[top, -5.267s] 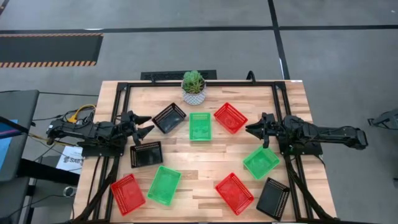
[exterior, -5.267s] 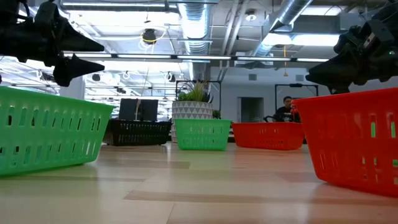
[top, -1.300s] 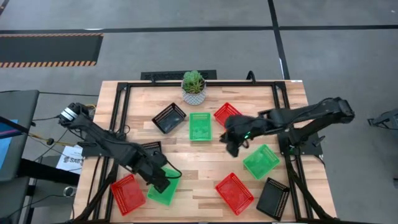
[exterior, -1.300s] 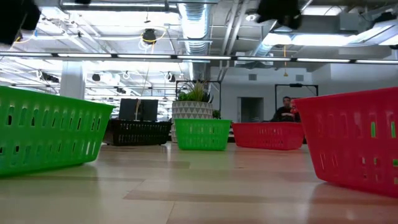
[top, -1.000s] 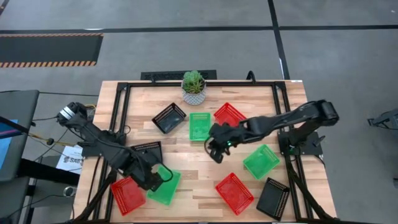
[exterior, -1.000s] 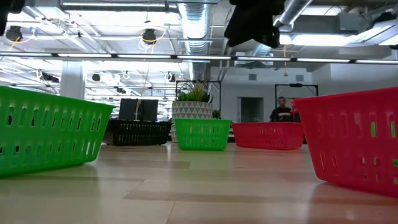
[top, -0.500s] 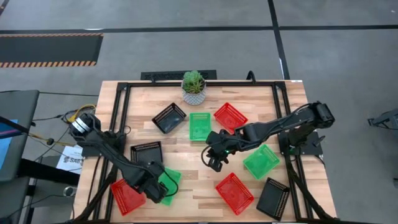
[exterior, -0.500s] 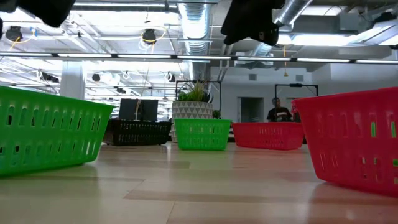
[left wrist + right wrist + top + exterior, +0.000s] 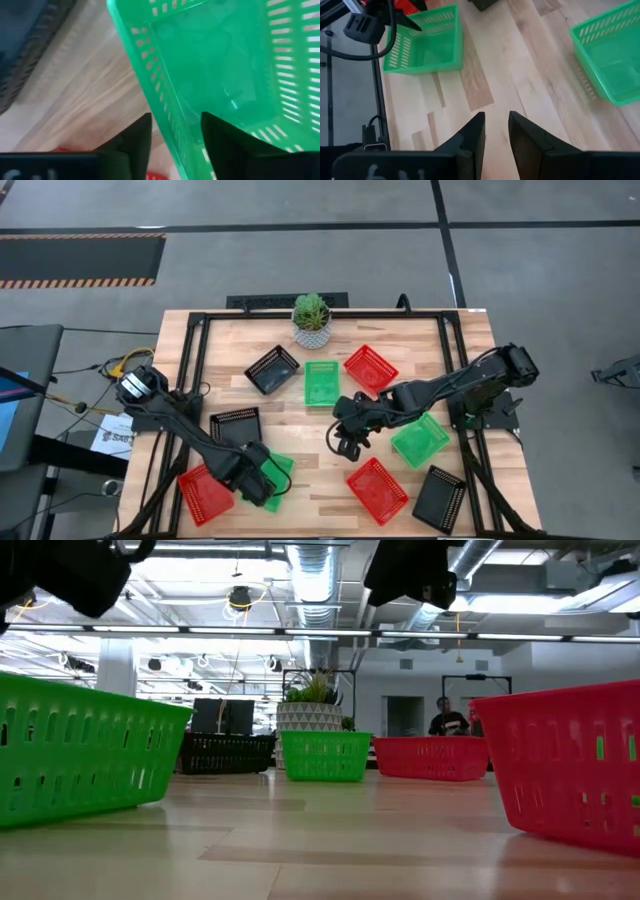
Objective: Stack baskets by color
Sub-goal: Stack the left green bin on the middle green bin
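Nine mesh baskets lie spread over the wooden table. My left gripper [image 9: 257, 481] points down at the near-left green basket [image 9: 274, 471], closing on its wall; the red basket [image 9: 203, 493] lies right beside it. My right gripper [image 9: 348, 446] hovers over bare wood at the table's middle, fingers [image 9: 496, 120] a little apart and holding nothing. Around it stand a green basket [image 9: 322, 383], a red basket [image 9: 371, 369], a green basket [image 9: 421, 440] and a red basket [image 9: 377, 490]. Black baskets [image 9: 235, 427] [image 9: 272, 369] [image 9: 440, 498] rest flat on their bottoms. My left gripper has the green basket's side wall [image 9: 172, 127] facing the red basket between its fingers, one finger [image 9: 132, 142] outside and one [image 9: 222, 140] inside the basket. The fingers come from above, pointing down. The basket's bottom rests on the table.
A white-potted plant [image 9: 311, 319] stands at the far edge's middle. Black frame rails [image 9: 196, 370] run along the table's left and right sides. In the low view a person [image 9: 443, 720] sits in the room far behind the table.
My left gripper has sunk toward the table's near edge and come down astride the green basket's wall; in the low view that basket has shifted a little. My right gripper has moved well in toward the table's middle and toward the near edge, keeping its height.
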Robot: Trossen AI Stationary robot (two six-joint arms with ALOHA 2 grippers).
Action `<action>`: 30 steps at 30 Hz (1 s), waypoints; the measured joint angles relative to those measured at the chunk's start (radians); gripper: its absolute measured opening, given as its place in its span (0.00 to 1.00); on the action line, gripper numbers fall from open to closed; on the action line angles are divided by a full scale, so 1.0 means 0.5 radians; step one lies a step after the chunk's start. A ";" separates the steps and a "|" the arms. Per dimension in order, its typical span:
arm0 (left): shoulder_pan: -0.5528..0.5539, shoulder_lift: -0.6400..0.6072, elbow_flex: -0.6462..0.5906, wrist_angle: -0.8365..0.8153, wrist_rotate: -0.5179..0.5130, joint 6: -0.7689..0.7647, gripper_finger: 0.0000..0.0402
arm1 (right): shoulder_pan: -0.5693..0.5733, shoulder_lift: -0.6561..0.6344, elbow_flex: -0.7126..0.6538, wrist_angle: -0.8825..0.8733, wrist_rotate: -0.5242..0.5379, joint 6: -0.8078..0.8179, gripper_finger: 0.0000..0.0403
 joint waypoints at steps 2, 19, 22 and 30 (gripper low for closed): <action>0.009 0.000 -0.011 0.006 0.008 -0.002 0.30 | 0.009 0.000 0.000 -0.004 0.000 0.000 0.27; 0.214 -0.002 0.251 -0.088 -0.491 0.060 0.00 | -0.001 -0.006 0.000 -0.037 0.021 0.284 0.27; 0.250 -0.002 0.431 -0.320 -0.693 0.059 0.00 | -0.006 -0.041 0.000 -0.163 0.029 0.406 0.27; 0.366 -0.010 0.716 -0.783 -1.215 -0.157 0.00 | 0.096 -0.274 -0.002 -0.428 0.564 0.695 0.27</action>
